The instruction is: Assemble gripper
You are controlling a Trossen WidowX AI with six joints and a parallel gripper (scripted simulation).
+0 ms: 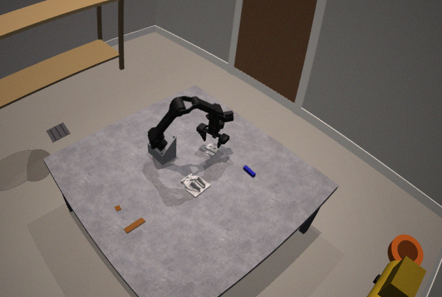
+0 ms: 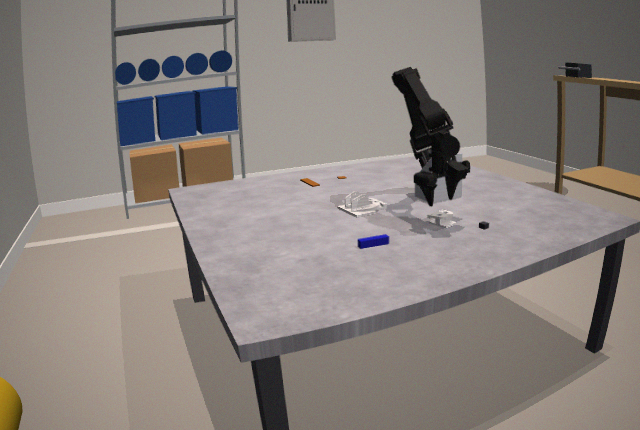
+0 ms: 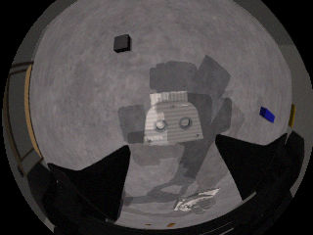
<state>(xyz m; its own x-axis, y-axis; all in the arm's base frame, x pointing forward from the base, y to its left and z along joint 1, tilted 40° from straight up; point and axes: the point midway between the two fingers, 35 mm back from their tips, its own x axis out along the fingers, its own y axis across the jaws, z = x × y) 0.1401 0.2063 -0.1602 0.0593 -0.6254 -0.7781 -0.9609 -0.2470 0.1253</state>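
A small white plate (image 1: 211, 148) (image 2: 442, 217) (image 3: 172, 114), which looks like the housing plate, lies on the table. The wrist view shows its two round holes and a ribbed strip along its far edge. My gripper (image 1: 212, 142) (image 2: 440, 201) (image 3: 174, 145) is open and empty above it, fingertips apart on either side in the wrist view. The white gripper base (image 1: 206, 186) (image 2: 356, 213) (image 3: 198, 201) lies apart from it, nearer the middle of the table. Two long raised shapes, apparently the jaws, sit on it; I cannot tell whether their teeth mesh.
A blue bar (image 1: 248, 170) (image 2: 373, 241) (image 3: 267, 115) and a black cube (image 2: 483, 225) (image 3: 122, 43) lie on the table. A long orange strip (image 1: 134, 225) (image 2: 310, 182) and a small orange piece (image 1: 117, 208) (image 2: 341, 177) lie farther off, beyond the gripper base.
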